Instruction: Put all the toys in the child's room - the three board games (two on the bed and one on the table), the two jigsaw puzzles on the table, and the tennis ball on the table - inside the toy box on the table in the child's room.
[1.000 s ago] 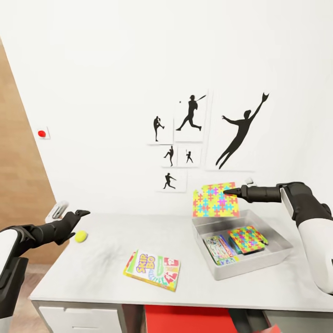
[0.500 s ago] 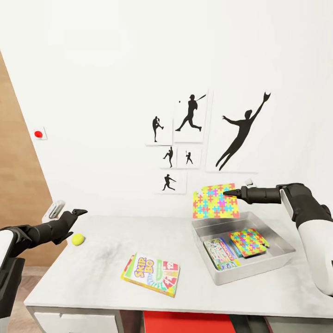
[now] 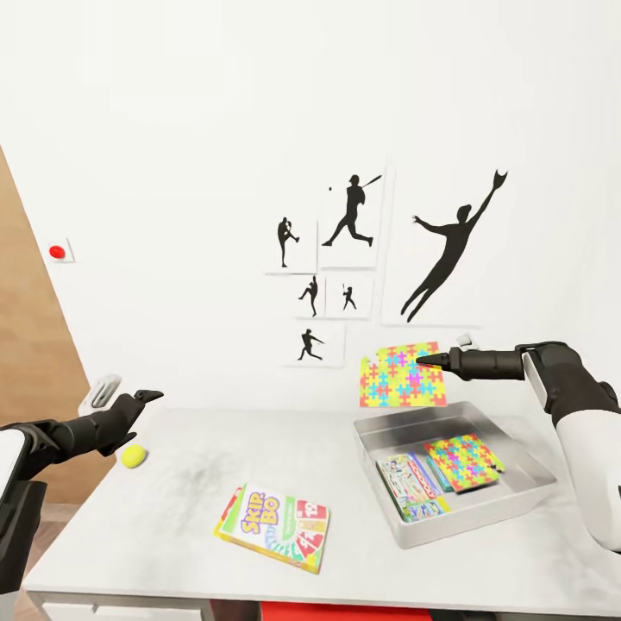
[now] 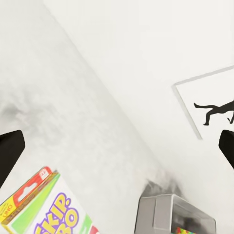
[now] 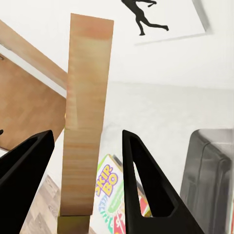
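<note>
On the table (image 3: pixel 172 504) the toy box (image 3: pixel 470 513) stands at the right. It holds one jigsaw puzzle (image 3: pixel 461 457) and a pale green-white board game (image 3: pixel 410 487), with a strip of blue between them. My right gripper (image 3: pixel 424 360) is shut on the second jigsaw puzzle (image 3: pixel 398 377), held upright above the box's back wall. The right wrist view shows that slab (image 5: pixel 87 126) edge-on between the fingers. The SKIP-BO board game (image 3: pixel 272 526) lies flat mid-table. The tennis ball (image 3: pixel 132 456) rests near the left edge, just below my open left gripper (image 3: pixel 134 392), which is empty.
Black baseball silhouette pictures (image 3: pixel 354 216) and a red round button (image 3: pixel 57 252) are on the white wall behind. A wood panel (image 3: pixel 26 371) rises at the left. A sliver of red chair (image 3: pixel 345 614) shows under the table's front edge.
The whole head view has shifted, so the table and wall pictures sit lower and further left. Both arms keep their pose and the toys stay where they were.
</note>
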Controlling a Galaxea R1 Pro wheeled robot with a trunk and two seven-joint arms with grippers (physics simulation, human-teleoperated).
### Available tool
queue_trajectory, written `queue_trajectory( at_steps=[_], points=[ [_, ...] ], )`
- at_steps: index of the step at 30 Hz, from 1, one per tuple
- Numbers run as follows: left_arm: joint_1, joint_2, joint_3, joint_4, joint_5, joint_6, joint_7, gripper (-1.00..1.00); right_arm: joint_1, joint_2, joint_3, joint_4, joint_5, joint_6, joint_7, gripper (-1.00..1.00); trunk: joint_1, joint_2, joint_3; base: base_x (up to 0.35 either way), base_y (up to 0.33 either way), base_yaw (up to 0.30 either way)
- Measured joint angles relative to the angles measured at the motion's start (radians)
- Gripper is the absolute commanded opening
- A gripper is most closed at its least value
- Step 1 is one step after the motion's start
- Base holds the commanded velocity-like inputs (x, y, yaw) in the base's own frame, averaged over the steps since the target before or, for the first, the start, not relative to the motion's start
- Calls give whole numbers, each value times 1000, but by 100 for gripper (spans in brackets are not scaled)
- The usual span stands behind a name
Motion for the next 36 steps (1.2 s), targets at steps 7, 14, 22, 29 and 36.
queue_trajectory(
  at_steps=[7, 14, 22, 29, 36],
  points=[
    [0, 0, 0, 0, 0, 0, 0, 100, 0, 0, 1, 0, 0, -1, 0, -100, 0, 0, 0, 12, -6, 0],
    [0, 0, -1, 0, 0, 0, -1, 100, 10, 0, 0, 0, 0, -35, 0, -100, 0, 0, 0, 2, -1, 56],
    [0, 0, -1, 0, 0, 0, 0, 100, 12, 0, -1, 0, 0, -40, 0, -100, 0, 0, 0, 0, 0, 78],
    [0, 0, -1, 0, 0, 0, 0, 100, 12, -17, 0, 21, 8, -40, -7, -100, 0, 0, 0, 0, 0, 14],
    [0, 0, -1, 0, 0, 0, 1, 100, 7, -62, 6, 98, 52, -43, 0, -100, 0, 0, 0, 0, 0, 1]
  ],
)
